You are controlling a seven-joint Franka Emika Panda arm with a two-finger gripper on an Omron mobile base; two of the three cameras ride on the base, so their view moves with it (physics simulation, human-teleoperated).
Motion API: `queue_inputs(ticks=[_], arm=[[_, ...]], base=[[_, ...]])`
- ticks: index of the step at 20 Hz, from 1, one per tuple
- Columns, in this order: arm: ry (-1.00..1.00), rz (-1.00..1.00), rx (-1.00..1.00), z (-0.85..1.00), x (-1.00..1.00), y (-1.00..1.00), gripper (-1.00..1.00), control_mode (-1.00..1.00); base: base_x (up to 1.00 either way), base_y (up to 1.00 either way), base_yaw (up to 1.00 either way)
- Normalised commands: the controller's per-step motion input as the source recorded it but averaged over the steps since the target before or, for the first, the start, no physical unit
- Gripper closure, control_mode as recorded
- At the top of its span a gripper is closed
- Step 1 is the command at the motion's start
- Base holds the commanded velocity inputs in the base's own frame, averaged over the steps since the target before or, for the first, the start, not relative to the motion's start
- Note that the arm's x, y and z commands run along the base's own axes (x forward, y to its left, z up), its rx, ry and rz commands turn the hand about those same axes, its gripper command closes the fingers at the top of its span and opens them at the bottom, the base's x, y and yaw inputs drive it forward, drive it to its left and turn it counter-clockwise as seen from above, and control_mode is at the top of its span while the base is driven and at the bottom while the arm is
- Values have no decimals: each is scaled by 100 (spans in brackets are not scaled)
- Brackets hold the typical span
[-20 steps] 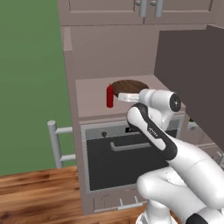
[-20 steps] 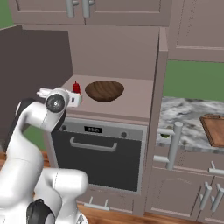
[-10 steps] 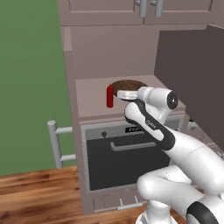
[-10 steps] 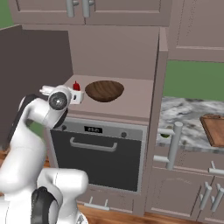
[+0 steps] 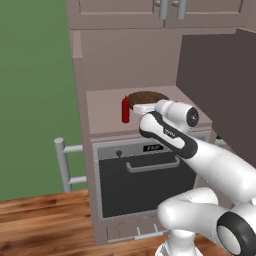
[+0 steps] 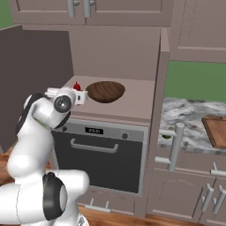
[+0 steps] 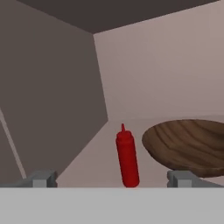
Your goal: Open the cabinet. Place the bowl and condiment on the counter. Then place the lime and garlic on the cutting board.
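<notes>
In my left base view my own gripper and wrist cover the near half of the bowl (image 5: 146,96), so I see only its far rim. In my right base view my wrist hides the condiment (image 6: 77,86) except its red top. The cutting board (image 6: 216,130) is cut off by the right edge there. In my hand view the bowl (image 7: 188,144) runs out of the right edge, and my gripper (image 7: 113,178) shows only its fingertips (image 7: 40,178)

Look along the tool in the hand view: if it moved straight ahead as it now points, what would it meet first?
Most likely the condiment, standing upright between the open tool's fingertips; the bowl sits just right of that line, though depth is hard to judge.
</notes>
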Motion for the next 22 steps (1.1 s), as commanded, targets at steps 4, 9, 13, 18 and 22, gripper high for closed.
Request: queue_inputs(ticks=[4, 9, 13, 18, 22], arm=[[-5, 1, -5, -11, 17, -1, -100, -100], [0, 0, -4, -1, 5, 0, -100, -100], [0, 0, -2, -2, 12, 1, -100, -100], [-1, 0, 0, -1, 3, 0, -100, -100], [0, 0, -1, 0, 17, 2, -100, -100]], base=[[0, 0, 0], [0, 0, 0], [0, 0, 0], [0, 0, 0], [0, 0, 0]])
